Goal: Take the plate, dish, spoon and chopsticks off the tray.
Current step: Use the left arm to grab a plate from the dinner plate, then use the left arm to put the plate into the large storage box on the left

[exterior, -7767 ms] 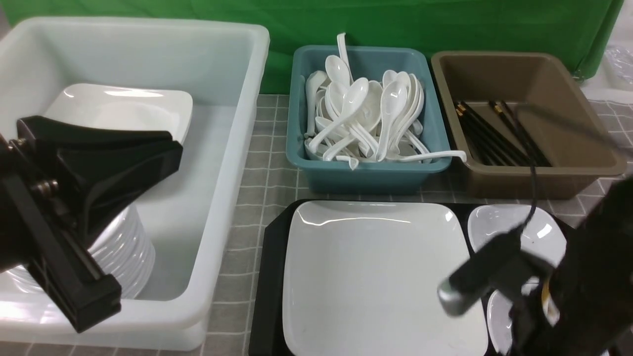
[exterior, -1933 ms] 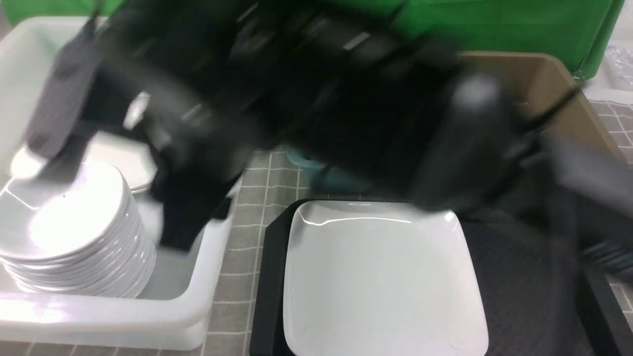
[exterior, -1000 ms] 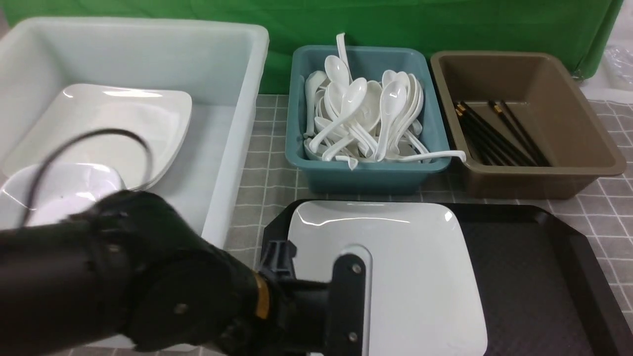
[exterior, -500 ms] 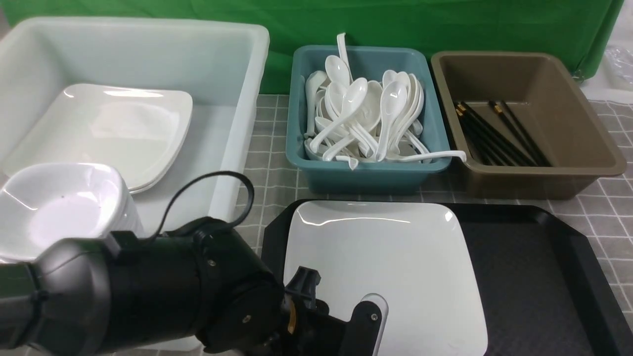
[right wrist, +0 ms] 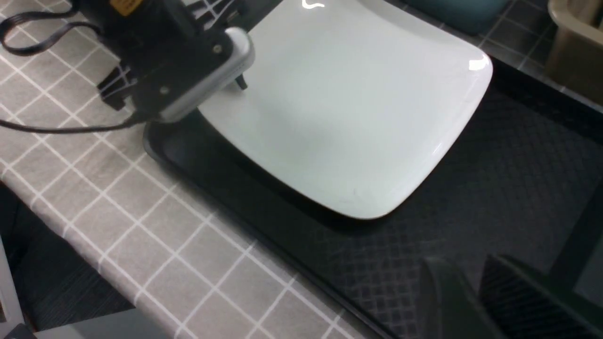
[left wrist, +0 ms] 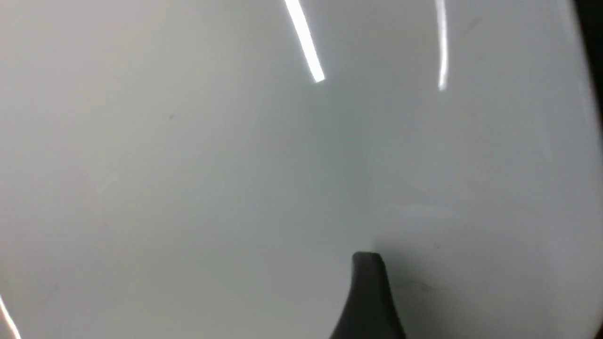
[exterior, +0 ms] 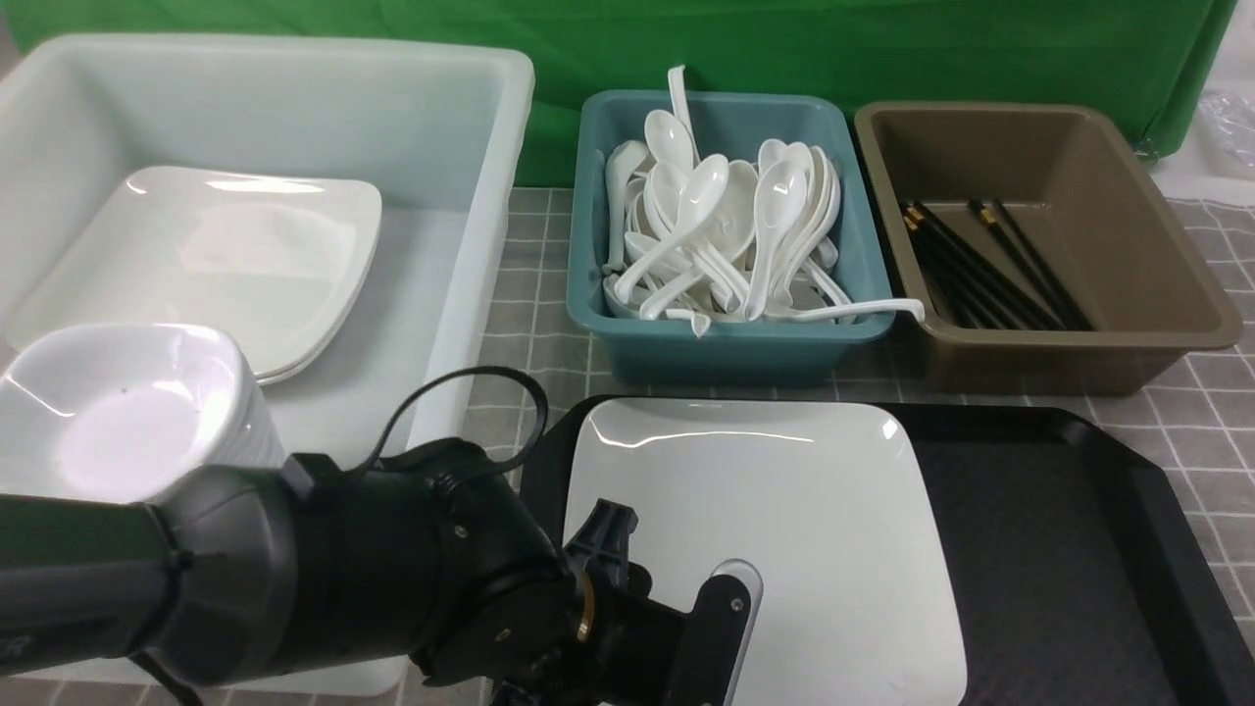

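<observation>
Checked cloth (exterior: 534,324); left gripper (right wrist: 237,79) over plate (exterior: 784,510), opening unclear; right gripper (right wrist: 472,301) slightly parted, empty.

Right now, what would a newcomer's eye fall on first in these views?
The big white square plate, alone on the left half of the black tray. Then the bulky black left arm poised over the plate's near left corner, and the teal bin heaped with white spoons behind.
</observation>
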You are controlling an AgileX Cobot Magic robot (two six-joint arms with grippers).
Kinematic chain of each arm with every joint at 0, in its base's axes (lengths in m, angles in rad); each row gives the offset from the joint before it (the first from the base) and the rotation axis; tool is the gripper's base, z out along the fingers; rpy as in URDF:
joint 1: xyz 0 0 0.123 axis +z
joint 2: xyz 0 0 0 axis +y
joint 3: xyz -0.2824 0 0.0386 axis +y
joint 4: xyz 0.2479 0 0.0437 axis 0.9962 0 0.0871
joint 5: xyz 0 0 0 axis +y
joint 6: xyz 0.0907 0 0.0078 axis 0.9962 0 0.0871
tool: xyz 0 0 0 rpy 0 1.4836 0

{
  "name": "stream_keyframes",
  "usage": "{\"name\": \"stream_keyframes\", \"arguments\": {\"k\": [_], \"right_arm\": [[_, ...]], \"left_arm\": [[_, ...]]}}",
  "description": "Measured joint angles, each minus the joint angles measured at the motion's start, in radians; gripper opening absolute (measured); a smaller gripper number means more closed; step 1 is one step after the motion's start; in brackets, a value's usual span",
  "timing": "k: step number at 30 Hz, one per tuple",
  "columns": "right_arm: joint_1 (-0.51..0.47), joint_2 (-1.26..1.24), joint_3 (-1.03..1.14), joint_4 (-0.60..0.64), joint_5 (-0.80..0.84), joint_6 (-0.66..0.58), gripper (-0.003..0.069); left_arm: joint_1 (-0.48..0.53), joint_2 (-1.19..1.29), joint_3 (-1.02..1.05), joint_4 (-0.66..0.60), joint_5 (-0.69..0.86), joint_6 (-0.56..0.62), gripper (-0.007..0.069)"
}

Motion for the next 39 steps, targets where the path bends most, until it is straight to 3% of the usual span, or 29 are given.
{"name": "stream_keyframes", "arguments": {"k": [12, 15, 17, 22, 26, 33, 39], "right_arm": [[0.0, 0.0, 0.0, 0.003, 0.0, 0.0, 0.0165], [0.0, 0.0, 0.0, 0.005, 0.0, 0.0, 0.0165], [0.0, 0.0, 0.0, 0.005, 0.0, 0.0, 0.0165], [0.0, 0.0, 0.0, 0.005, 0.0, 0.0, 0.0165], [0.0, 0.0, 0.0, 0.012, 0.0, 0.0, 0.0165], [0.0, 0.0, 0.0, 0.03, -0.001, 0.0, 0.0172], [0.0, 0.0, 0.0, 0.031, -0.014, 0.0, 0.0177]], "left_arm": [[0.0, 0.032, -0.012, 0.055, -0.04, -0.012, 0.0417], [0.0, 0.034, -0.012, 0.056, -0.036, -0.046, 0.0365], [0.0, 0.035, -0.012, 0.046, -0.025, -0.068, 0.0281], [-0.013, 0.039, -0.016, 0.01, -0.041, -0.069, 0.0251], [-0.07, 0.007, -0.018, -0.019, 0.012, -0.104, 0.0225], [-0.248, -0.2, -0.011, -0.035, 0.11, -0.211, 0.0071], [-0.301, -0.373, -0.009, -0.002, 0.172, -0.289, 0.0028]]}}
